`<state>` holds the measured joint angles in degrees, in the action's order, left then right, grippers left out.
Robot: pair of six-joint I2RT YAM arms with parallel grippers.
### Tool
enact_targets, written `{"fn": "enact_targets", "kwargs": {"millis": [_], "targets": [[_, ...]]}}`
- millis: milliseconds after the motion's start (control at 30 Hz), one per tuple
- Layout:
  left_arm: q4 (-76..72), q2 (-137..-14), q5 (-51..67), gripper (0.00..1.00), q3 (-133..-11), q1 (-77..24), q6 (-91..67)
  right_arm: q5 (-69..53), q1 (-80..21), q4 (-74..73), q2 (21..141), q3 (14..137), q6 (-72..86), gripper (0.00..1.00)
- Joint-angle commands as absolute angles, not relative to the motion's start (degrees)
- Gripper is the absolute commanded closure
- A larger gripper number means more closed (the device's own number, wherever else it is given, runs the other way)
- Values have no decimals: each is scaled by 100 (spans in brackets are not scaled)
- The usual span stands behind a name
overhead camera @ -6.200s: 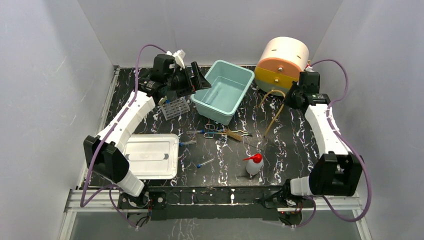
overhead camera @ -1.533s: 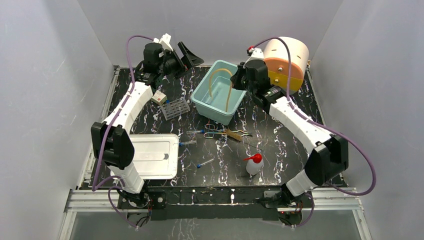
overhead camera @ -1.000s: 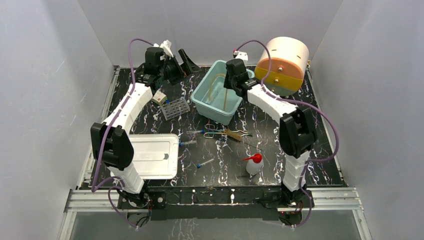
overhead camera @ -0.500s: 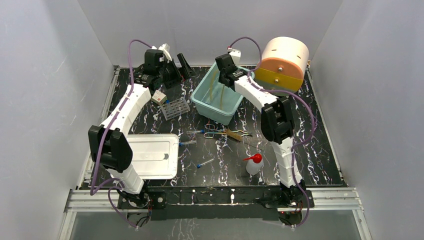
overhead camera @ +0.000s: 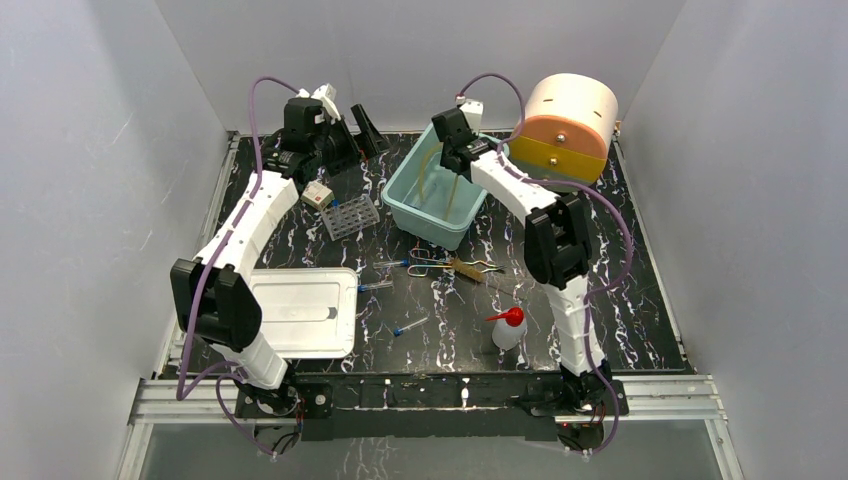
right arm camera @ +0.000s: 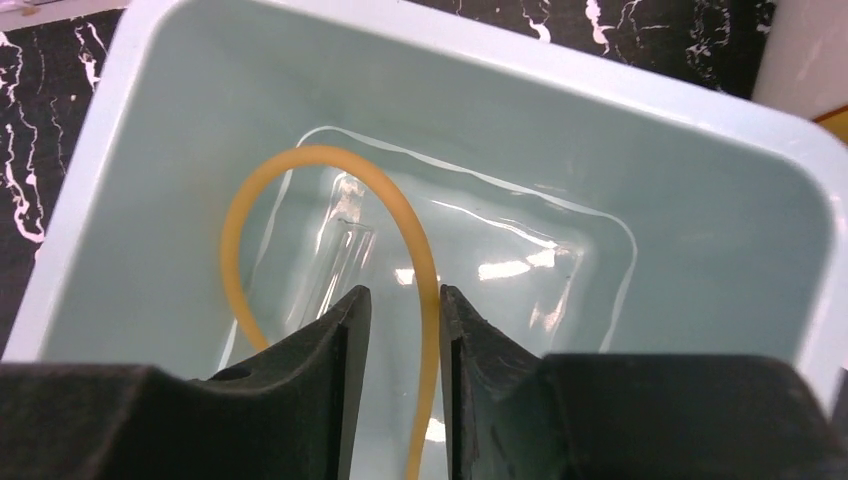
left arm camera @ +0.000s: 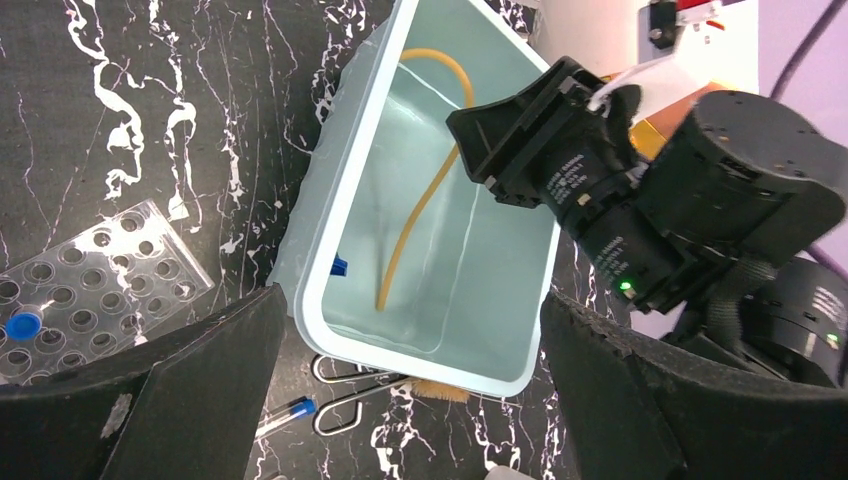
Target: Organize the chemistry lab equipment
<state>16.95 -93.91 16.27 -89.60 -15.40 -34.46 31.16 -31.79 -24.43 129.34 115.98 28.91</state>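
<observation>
Your right jaws are hanging over the pale teal plastic bin point(overhead camera: 425, 230), drawn close together with only a slim gap showing. The tan rubber tubing point(right arm camera: 312, 153) is running through that gap, right beside one finger, but you cannot tell whether it is being pinched. From there the tubing is arching in a smooth, matte loop and dropping to the bin's glossy floor, where a clear, glassy tube point(right arm camera: 340, 262) is lying under the arch. A small blue piece point(left arm camera: 339, 266) is sitting against the bin's inner wall. Your left jaws are spread wide and holding nothing, hovering just left of the bin over the black, white-veined desk point(overhead camera: 600, 260). Just beside the bin's left wall, the clear tube rack point(overhead camera: 350, 215) is resting tilted on the desk, its flat top drilled with rows of round holes, and a small blue cap point(left arm camera: 22, 325) is sitting in one hole. Near the bin's front rim, the metal tongs point(overhead camera: 440, 262) are lying flat with their thin, shiny loops. Three thin blue-capped tubes point(overhead camera: 410, 326) are lying loose on the desk, apart from each other. The clear red-nozzled wash bottle point(overhead camera: 509, 328) is standing upright nearer the arm bases, well apart from the bin.
</observation>
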Motion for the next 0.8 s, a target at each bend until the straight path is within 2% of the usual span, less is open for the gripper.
{"fn": "enact_targets", "kwargs": {"millis": [0, 133, 267, 433, 533, 667, 767], "targets": [[1729, -9082, 1630, 2, -8973, -1545, -3329, 3216, -3162, -2632, 12129, 11775, 2814, 56], [1785, -9044, 1584, 2, -8980, -1546, -3263, 3349, -3127, -2959, 11798, 11718, 2702, 44], [1811, -9039, 1573, 2, -8991, -1534, -3234, 3203, -3095, -3218, 11379, 11569, 2458, 38], [1804, -9001, 1597, 2, -8957, -1546, -3273, 2340, -3063, -3670, 10654, 11174, 2001, 34], [1771, -8961, 1626, 2, -8879, -1547, -3295, 1623, -3058, -3990, 10088, 10718, 1787, 31], [1700, -8937, 1656, 2, -8779, -1545, -3334, 1021, -3055, -4118, 9122, 9730, 1709, 20], [1622, -8958, 1705, 2, -8740, -1544, -3393, 733, -3055, -4280, 8487, 9027, 1811, 15]]}}
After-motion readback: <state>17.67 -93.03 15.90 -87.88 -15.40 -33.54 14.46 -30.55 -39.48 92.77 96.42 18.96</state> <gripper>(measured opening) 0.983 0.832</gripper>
